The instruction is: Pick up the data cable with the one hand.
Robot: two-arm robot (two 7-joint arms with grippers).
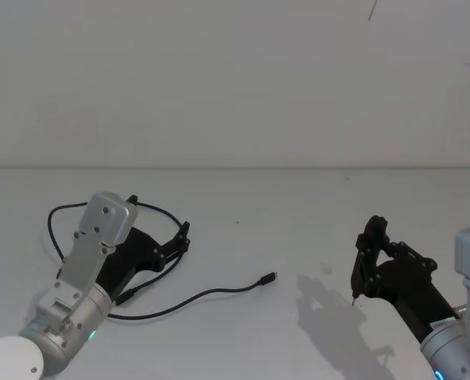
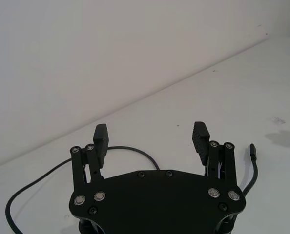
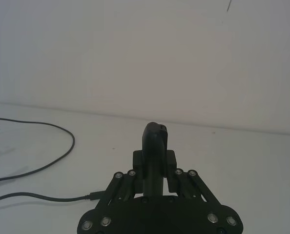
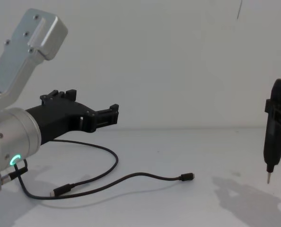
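One arm working: left gripper [image 1: 178,240], jaws wide and empty, hovers at 8 o'clock above the data cable [image 1: 211,294] on the table [image 1: 298,214]; approach step, so next it likely must drop and close on it; right gripper [image 1: 368,247] idles at 4 o'clock, clamping its tool [image 4: 272,142].

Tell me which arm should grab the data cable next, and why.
Left. The left tool is open and empty, hovering above the looped data cable. The right tool is shut on a driver and sits apart from the cable.
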